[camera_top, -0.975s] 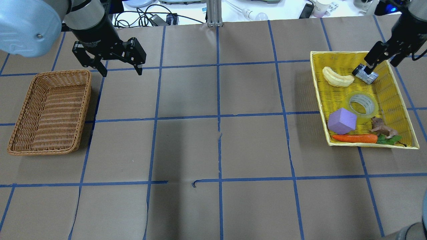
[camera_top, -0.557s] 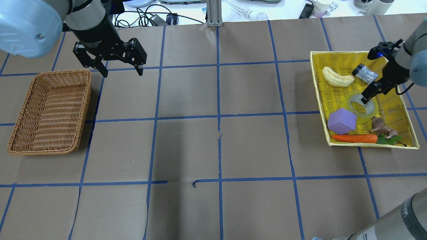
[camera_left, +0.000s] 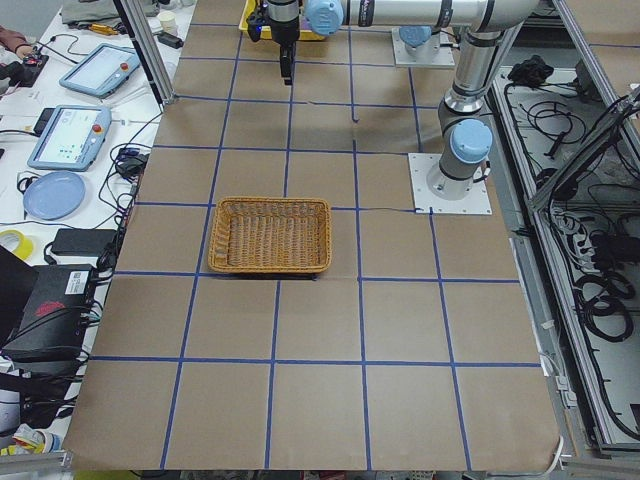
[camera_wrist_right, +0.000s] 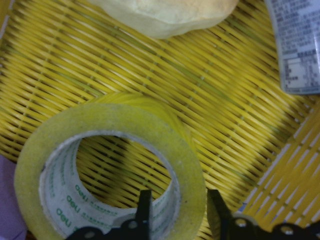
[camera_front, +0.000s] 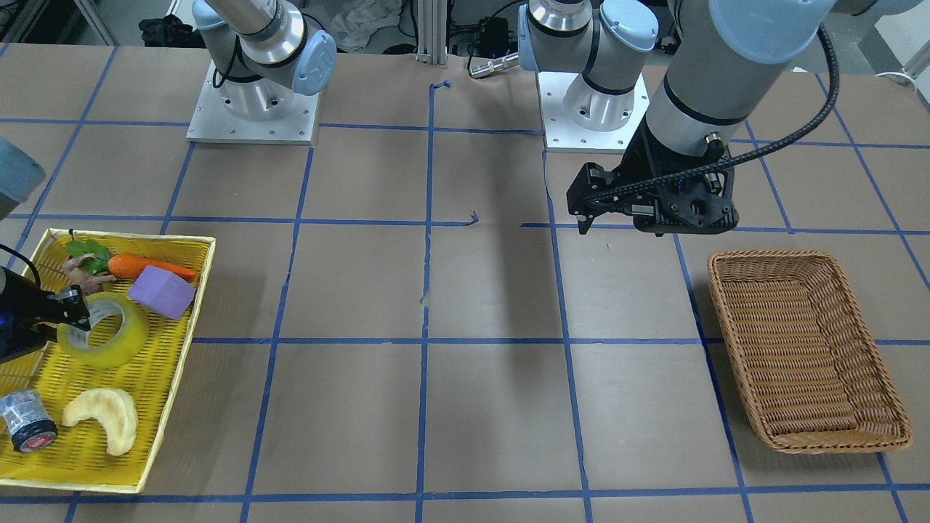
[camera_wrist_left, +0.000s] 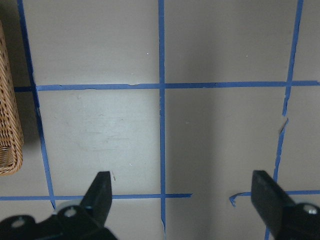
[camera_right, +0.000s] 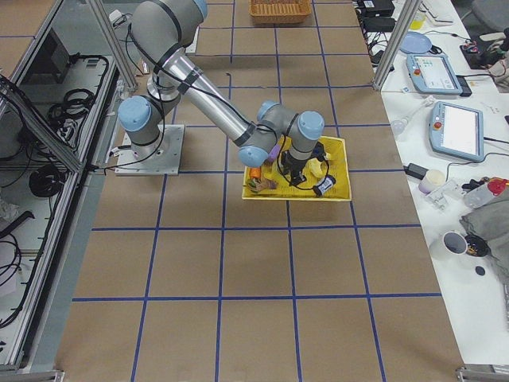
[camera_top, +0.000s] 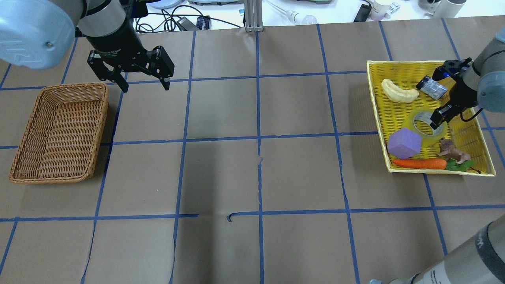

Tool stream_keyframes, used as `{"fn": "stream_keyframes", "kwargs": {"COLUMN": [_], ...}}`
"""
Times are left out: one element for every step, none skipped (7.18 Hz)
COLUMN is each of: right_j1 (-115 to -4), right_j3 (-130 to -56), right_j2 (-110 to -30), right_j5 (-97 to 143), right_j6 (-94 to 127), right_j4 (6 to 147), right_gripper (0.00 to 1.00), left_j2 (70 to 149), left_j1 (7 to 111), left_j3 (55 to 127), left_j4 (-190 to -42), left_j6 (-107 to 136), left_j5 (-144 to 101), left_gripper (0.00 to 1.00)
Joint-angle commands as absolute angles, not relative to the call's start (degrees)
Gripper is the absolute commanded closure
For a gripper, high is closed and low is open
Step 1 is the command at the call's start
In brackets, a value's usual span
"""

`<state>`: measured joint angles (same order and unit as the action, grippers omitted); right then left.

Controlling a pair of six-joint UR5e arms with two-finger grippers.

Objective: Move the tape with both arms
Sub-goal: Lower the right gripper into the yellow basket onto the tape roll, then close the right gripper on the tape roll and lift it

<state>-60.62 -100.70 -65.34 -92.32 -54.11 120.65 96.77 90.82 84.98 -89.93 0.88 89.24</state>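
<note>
The tape (camera_top: 420,117) is a yellowish roll lying flat in the yellow tray (camera_top: 394,65) at the table's right; it also shows in the front view (camera_front: 122,343). My right gripper (camera_top: 436,120) is down on it. In the right wrist view its fingers (camera_wrist_right: 145,207) straddle the roll's wall (camera_wrist_right: 115,120), one inside the core and one outside, with a small gap, so it is open. My left gripper (camera_top: 145,85) hangs wide open and empty above the table, beside the wicker basket (camera_top: 59,130).
The tray also holds a pale crescent toy (camera_top: 399,91), a grey cylinder (camera_top: 432,87), a purple block (camera_top: 403,142), a carrot (camera_top: 418,163) and a small animal figure (camera_top: 453,152). The block touches the tape. Cables and clutter lie beyond the far edge.
My right gripper moved from over the grey cylinder to the tape and lowered around the roll's wall. The left arm has barely moved.
</note>
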Motion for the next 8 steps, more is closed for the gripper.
{"fn": "stream_keyframes", "kwargs": {"right_j1": [-60.6, -60.6, -60.7, -61.7, -63.6, -66.3, -70.4, -75.9], "right_j3": [-100.4, -99.6, -96.4, -92.5, -88.4, -84.8, -82.8, -82.3], "right_j2": [-65.4, -66.0, -66.8, -68.1, -69.3, -69.4, -69.4, -69.5], "right_j5": [-92.5, -92.5, -91.9, -91.6, -91.5, -91.5, -91.5, -91.6], "right_j6": [-53.9, -53.2, -52.3, -51.2, -50.1, -46.4, -40.3, -33.9], "right_j4": [120.6, 120.1, 119.5, 114.0, 107.6, 103.9, 101.8, 101.8], "right_gripper": [1.00, 1.00, 1.00, 1.00, 1.00, 1.00, 1.00, 1.00], "left_j2": [96.8, 96.8, 96.8, 96.8, 96.8, 96.8, 96.8, 96.8], "left_j1": [90.9, 90.9, 90.9, 90.8, 90.8, 90.8, 90.8, 90.8], "left_j3": [85.0, 85.0, 85.0, 85.0, 85.0, 85.0, 85.0, 85.0], "left_j4": [-90.1, -89.9, -89.9, -89.9, -89.9, -89.9, -89.9, -90.1], "left_j6": [0.9, 0.9, 0.9, 0.9, 0.9, 0.9, 0.9, 0.9], "left_j5": [89.2, 89.2, 89.1, 89.2, 89.1, 89.2, 89.2, 89.2], "left_gripper": [0.00, 0.00, 0.00, 0.00, 0.00, 0.00, 0.00, 0.00]}}
